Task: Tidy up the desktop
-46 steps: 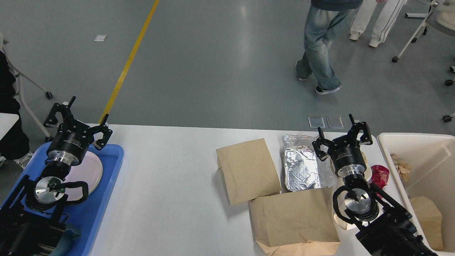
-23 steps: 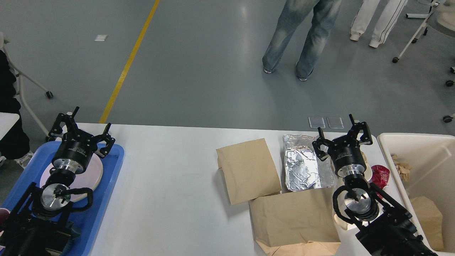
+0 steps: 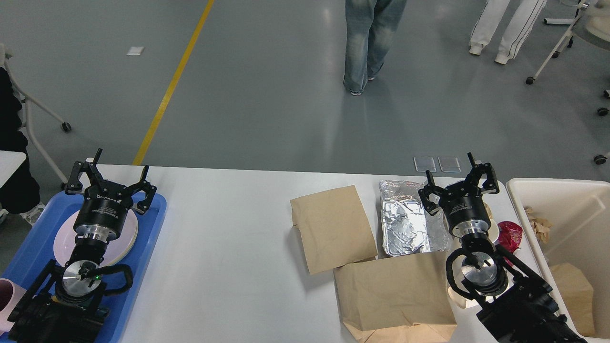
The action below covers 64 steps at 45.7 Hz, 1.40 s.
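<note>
Counter (image 3: 228,247): white, matte, fills the lower frame; fixed and rigid, so nothing to grip. The clutter gets handled instead. At 3 o'clock: upper paper bag (image 3: 333,227), lower paper bag (image 3: 395,293), crumpled foil tray (image 3: 410,224). All judged light, limp, easily creased; pinch at a free edge or corner. Red wrapper (image 3: 510,234) sits beside the cream bin (image 3: 538,228). At 9 o'clock: blue tray (image 3: 152,224) with plate (image 3: 62,240). Left pincer (image 3: 110,180) spread, empty, above the tray. Right pincer (image 3: 458,180) spread, empty, over the foil.

One head view — looking forward and down over desktop (image 3: 228,247).
</note>
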### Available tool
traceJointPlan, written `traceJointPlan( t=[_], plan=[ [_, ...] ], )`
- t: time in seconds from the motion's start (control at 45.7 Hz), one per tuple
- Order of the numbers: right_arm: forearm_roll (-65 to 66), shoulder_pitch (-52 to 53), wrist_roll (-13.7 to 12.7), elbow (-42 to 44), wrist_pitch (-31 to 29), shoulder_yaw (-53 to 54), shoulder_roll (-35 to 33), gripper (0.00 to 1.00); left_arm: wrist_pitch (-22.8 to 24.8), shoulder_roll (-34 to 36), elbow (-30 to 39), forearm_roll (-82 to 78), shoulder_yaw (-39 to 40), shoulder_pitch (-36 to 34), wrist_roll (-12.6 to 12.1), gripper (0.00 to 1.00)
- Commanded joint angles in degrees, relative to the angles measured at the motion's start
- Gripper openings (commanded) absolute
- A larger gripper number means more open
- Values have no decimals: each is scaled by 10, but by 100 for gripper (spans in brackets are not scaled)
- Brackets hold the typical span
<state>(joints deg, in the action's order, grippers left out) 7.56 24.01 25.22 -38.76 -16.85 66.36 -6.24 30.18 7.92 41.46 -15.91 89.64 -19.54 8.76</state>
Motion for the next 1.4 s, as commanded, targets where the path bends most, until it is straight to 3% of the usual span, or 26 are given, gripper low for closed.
traceJointPlan(
  t=[0.0,0.175,0.504,0.613,1.379],
  plan=[
    [-1,0,0,0,0,0,0,100,15,8,-44,21,0,-12,-1,96],
    [0,0,0,0,0,1,0,100,68,4,-110,13,-5,-49,-1,96],
    [0,-1,0,-1,-1,1,0,100,70,6,-114,21,-34,-55,6,96],
    [-1,-1,0,-1,-1,1,0,100,70,4,-114,22,-36,-53,20,96],
    [0,-1,0,-1,-1,1,0,100,72,6,-114,22,-36,-52,24,96]
  ],
)
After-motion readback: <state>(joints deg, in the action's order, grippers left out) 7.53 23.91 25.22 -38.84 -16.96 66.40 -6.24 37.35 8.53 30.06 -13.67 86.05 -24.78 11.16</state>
